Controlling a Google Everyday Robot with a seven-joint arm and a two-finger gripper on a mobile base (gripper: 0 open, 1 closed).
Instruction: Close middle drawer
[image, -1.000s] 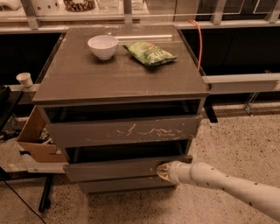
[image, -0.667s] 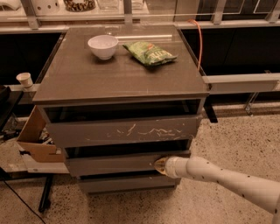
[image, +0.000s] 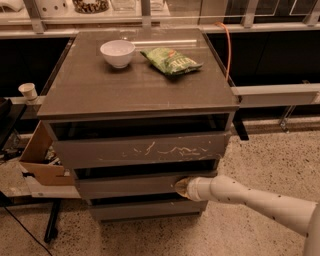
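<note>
Under the scratched drawer (image: 142, 150), middle drawer (image: 125, 186) pulled slightly out, dark gap above its front.
Against its right end, touching the plain front: gripper (image: 182, 187) on a white arm (image: 250, 197); closed. Up on the desk (image: 125, 92), white bowl (image: 117, 52) near green bag (image: 171, 60). Left of desk, cardboard box (image: 40, 160).

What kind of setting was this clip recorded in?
Probably a robot test area in an office or lab, not a home: speckled hard floor, loose orange cable, cardboard box beside the cabinet. The pincer is at the middle drawer.
</note>
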